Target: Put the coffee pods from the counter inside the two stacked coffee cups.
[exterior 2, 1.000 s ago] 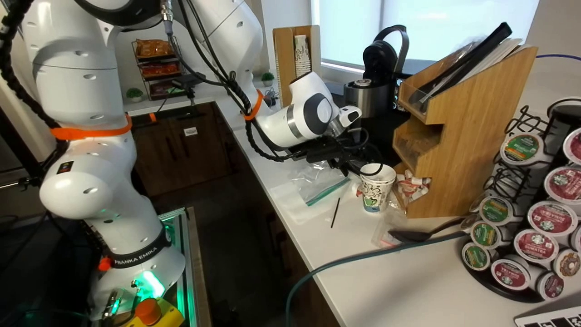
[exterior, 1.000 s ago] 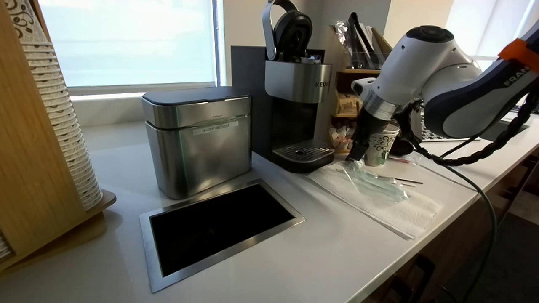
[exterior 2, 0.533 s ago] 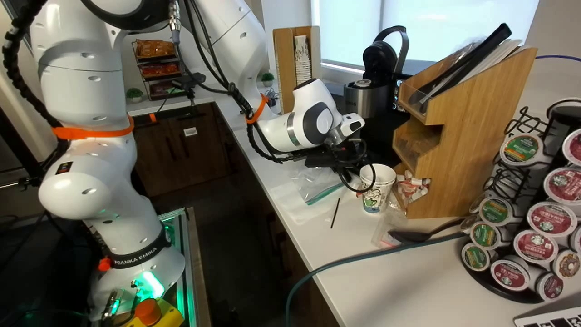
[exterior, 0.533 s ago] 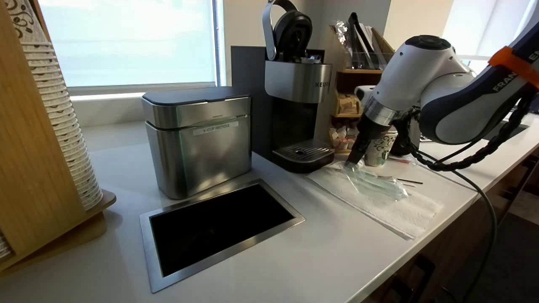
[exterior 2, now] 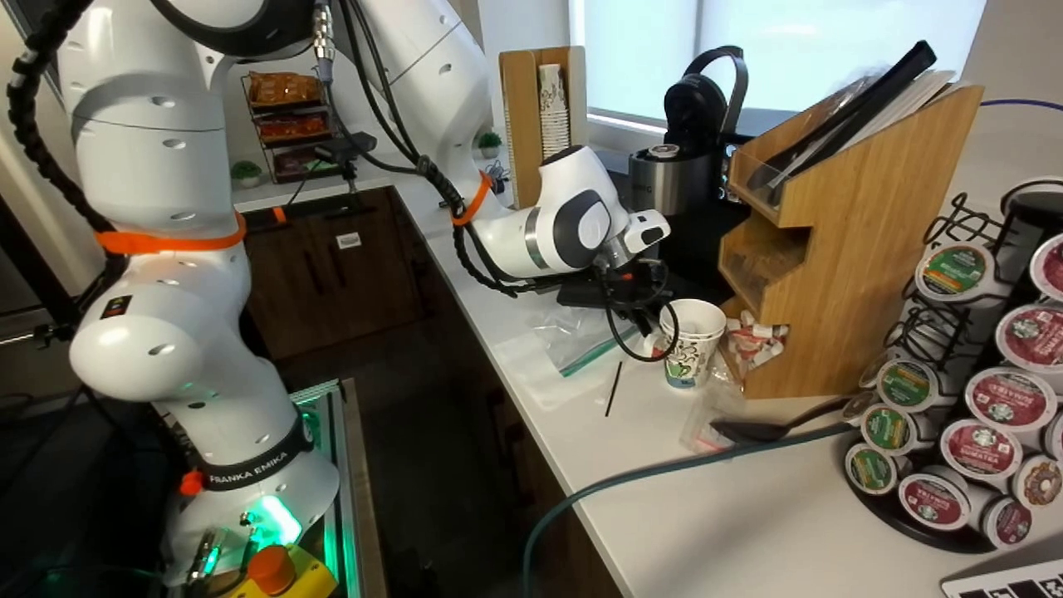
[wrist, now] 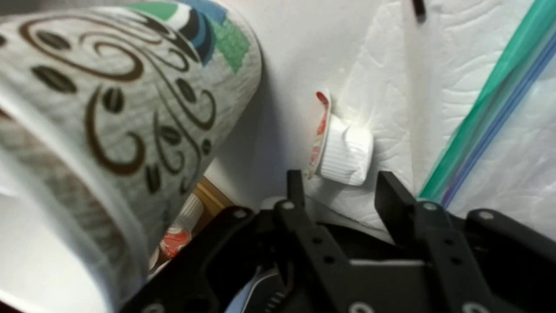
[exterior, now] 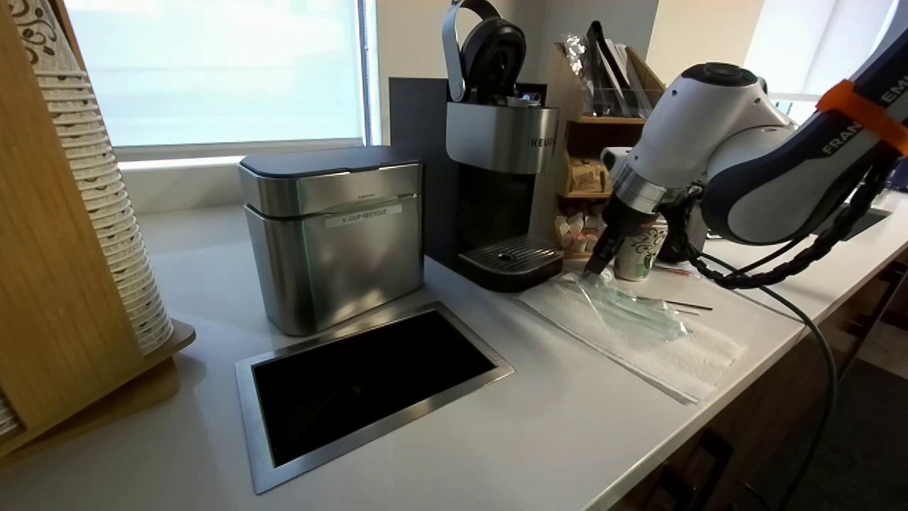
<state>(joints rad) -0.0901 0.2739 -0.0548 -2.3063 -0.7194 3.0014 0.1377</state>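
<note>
A small white ribbed coffee pod [wrist: 347,150] with a red-printed lid lies on its side at the edge of a paper towel on the counter [exterior: 553,426]. My gripper [wrist: 340,177] points down at it with jaws apart. In the wrist view the pod shows just beyond the fingertips, between their lines, with no contact visible. The two stacked coffee cups [wrist: 143,91], patterned with brown swirls, stand upright beside the gripper, also visible in an exterior view [exterior 2: 691,353]. In both exterior views the pod is mostly hidden or too small to make out.
A zip bag [wrist: 491,100] with a green seal lies on the paper towel [exterior: 699,365]. A black stirrer [exterior 2: 614,390] is close by. Around stand the coffee machine [exterior: 500,142], a wooden organizer [exterior 2: 872,274], a steel canister [exterior: 355,255] and a pod carousel [exterior 2: 930,531].
The arm has come down slightly toward the counter, and its cable loop has dropped in front of the cups. The jaws have drawn nearer each other. Cups and bag stay in place.
</note>
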